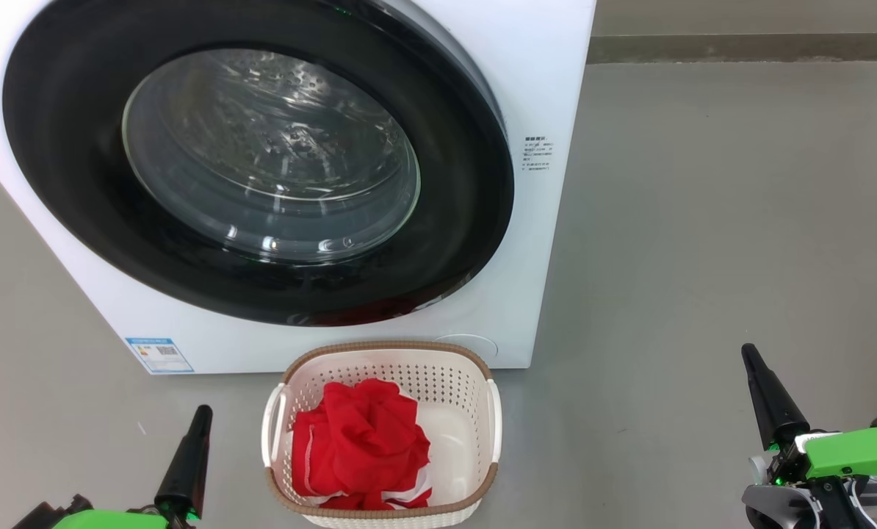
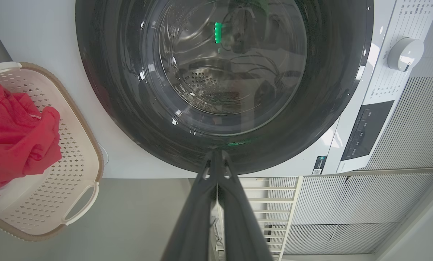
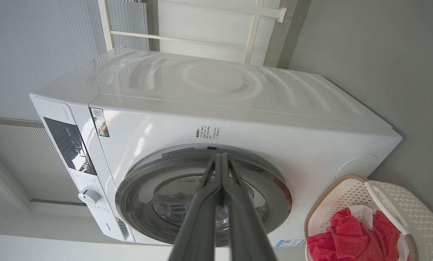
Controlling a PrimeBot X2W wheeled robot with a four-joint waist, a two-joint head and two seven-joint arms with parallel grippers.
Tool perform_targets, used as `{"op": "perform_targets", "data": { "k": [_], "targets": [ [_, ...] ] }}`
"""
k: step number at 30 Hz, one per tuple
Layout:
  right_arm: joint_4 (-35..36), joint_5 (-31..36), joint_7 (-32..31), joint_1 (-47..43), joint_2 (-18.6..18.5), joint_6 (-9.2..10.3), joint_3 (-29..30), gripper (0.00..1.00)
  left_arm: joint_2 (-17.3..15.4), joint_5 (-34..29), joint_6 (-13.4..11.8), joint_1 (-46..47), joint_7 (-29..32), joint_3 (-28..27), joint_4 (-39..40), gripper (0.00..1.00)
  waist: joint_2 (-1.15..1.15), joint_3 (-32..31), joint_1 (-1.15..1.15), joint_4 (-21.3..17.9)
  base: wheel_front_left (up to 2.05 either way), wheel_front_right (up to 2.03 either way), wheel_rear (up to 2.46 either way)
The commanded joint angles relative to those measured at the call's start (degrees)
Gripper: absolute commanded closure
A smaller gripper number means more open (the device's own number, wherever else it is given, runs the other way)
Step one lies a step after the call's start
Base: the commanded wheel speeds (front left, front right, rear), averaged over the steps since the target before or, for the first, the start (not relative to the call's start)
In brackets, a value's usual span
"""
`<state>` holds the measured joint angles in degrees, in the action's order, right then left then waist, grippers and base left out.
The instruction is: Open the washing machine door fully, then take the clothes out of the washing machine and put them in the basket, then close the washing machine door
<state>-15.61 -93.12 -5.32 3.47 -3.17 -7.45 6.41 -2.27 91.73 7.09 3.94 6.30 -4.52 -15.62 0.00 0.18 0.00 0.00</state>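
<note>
**Head view:** The large round washing machine door with its glossy black rim [image 1: 64,184] appears to sit flush against the big white box-shaped washing machine [image 1: 549,220]. Just in front of it on the grey floor [image 1: 703,220] stands the small cream perforated basket with a brown woven-look rim [image 1: 391,345]. The bright red clothes with white bands [image 1: 361,441] are heaped inside the basket. The left gripper [image 1: 203,411] and right gripper [image 1: 748,354] flank the basket, well apart from it. Each has its dark fingers pressed together and holds nothing.

**Left wrist view:** The pinched-together left fingers point at the lower edge of the door's rim. Through the glass only bare perforated steel drum [image 2: 205,81] shows.

**Right wrist view:** The right fingers, also closed and empty, aim at the top of the door. No gap is visible between the door and the machine front.

Closing the door looks like the only step left, and it seems done or nearly so. If the latch is in doubt, a firm, square push with closed fingertips on the black rim would do, kept off the bulging glass and clear of the basket.
</note>
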Motion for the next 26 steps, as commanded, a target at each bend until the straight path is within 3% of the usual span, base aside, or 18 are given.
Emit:
{"op": "perform_targets", "data": {
  "k": [1,26],
  "targets": [
    [1.6,0.1,-0.3,2.6,-0.5,-0.03,-0.9,1.00,-0.6,0.4,0.4,2.3,0.2,-2.1,1.6,1.00,0.00,0.0,0.00,0.0,0.00,0.00,0.00],
    [1.6,0.3,-0.6,2.6,-0.3,-0.03,-0.6,1.00,-0.6,0.4,0.4,2.3,0.2,-2.1,1.6,1.00,0.00,0.0,0.00,0.0,0.00,0.00,0.00]
  ]
}}
